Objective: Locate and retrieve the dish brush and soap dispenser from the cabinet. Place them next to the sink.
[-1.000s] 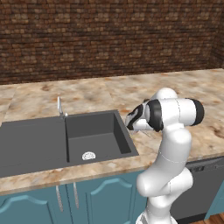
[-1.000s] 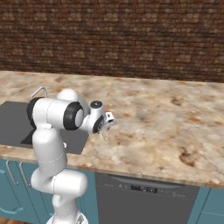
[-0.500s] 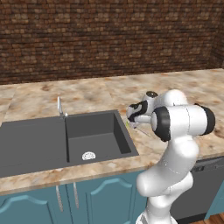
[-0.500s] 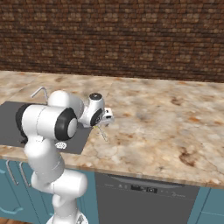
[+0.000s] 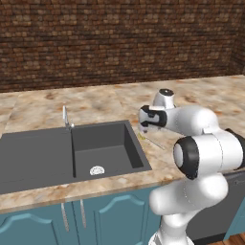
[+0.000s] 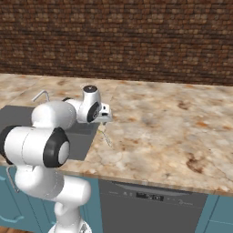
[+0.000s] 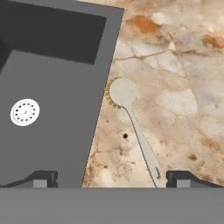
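gripper (image 7: 111, 178) jaws just spread apart; dish brush (image 7: 129, 118) released below it beside sink (image 7: 52, 105); soap dispenser next.

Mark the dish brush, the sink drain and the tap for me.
dish brush (image 7: 123, 92), hand view, on its round head.
sink drain (image 7: 25, 112), hand view, middle of the white strainer.
tap (image 5: 64, 116), left base view, on its upright stem.

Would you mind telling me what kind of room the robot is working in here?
Most likely a rendered home kitchen: a dark grey sink with a small tap is set in a marbled stone counter over teal base cabinets, with a dish brush lying beside the basin.
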Motion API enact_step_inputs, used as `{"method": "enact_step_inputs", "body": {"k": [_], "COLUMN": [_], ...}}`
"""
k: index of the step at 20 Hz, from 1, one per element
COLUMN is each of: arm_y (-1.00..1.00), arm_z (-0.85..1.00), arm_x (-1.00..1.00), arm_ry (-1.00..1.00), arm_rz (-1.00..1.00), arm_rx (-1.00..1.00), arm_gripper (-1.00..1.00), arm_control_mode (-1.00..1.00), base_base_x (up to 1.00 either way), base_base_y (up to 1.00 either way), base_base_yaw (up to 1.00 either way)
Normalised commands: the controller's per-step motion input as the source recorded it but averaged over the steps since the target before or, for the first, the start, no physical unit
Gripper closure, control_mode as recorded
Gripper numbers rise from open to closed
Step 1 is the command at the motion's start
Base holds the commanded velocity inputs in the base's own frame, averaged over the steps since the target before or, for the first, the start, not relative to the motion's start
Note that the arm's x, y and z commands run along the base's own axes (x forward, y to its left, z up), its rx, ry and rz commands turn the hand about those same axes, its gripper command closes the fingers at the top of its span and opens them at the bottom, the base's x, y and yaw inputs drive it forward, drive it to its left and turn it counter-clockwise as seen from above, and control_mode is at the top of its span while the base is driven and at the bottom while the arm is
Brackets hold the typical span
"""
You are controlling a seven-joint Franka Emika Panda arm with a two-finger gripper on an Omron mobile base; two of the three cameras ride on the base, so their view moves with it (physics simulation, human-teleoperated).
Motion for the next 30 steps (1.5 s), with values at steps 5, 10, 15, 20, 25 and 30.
{"method": "enact_step_inputs", "body": {"k": [5, 10, 15, 20, 25, 30], "arm_y": [0.09, 0.0, 0.01, 0.26, 0.15, -0.05], "arm_z": [0.12, 0.4, 0.64, 0.69, 0.18, 0.31], "arm_x": [-0.22, -0.35, -0.35, -0.26, -0.13, -0.37], "arm_ry": [-0.07, -0.16, -0.11, -0.11, 0.05, 0.04], "arm_rz": [-0.23, -0.1, 0.01, 0.02, -0.08, 0.01], "arm_rx": [-0.04, -0.03, -0.09, -0.27, -0.13, 0.18], "arm_gripper": [-1.0, -1.0, -1.0, -1.0, -1.0, -1.0], "arm_control_mode": [-1.0, -1.0, -1.0, -1.0, -1.0, -1.0], "base_base_x": [0.0, 0.0, 0.0, 0.0, 0.0, 0.0], "base_base_y": [0.0, 0.0, 0.0, 0.0, 0.0, 0.0], "base_base_yaw": [0.0, 0.0, 0.0, 0.0, 0.0, 0.0]}}
